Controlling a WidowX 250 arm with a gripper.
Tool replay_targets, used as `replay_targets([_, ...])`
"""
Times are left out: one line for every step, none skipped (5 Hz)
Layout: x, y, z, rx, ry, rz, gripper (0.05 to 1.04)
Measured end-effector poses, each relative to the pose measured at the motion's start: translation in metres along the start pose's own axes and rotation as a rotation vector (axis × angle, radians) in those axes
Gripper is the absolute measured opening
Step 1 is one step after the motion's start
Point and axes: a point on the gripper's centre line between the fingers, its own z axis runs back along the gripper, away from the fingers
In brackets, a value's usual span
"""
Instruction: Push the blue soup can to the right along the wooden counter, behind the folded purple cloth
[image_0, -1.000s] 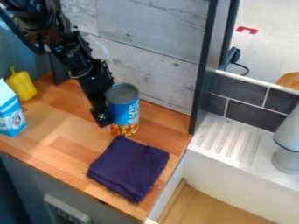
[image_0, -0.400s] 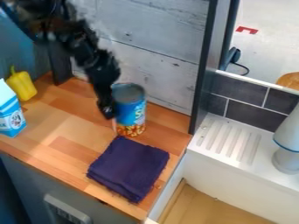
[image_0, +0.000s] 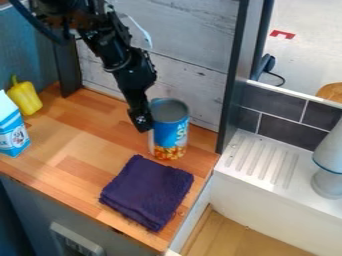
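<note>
You see a smooth wood bench (image_0: 73, 137) and a rough, matt cloth towel (image_0: 147, 192). Your metal can (image_0: 172, 131) looks smooth; the bell pepper (image_0: 25, 98) resembles glossy plastic.

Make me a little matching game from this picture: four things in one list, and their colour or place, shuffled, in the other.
Things
1. Can
2. Folded cloth
3. Pepper
4. Carton

Colours and places
A. Yellow, near the back of the wooden counter
B. Dark purple, lying flat in front of the can
C. Blue and white, at the left edge of the picture
D. Standing upright right by the robot's hand

Right pairs: 1-D, 2-B, 3-A, 4-C
</note>
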Motion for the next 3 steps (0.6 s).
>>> replay_targets([0.005,0.003,0.014,0.040,-0.017,0.001,1.001])
replay_targets([-0.004,0.000,0.046,0.110,0.012,0.070,1.001])
replay_targets([-0.057,0.005,0.093,0.138,0.126,0.320,1.001])
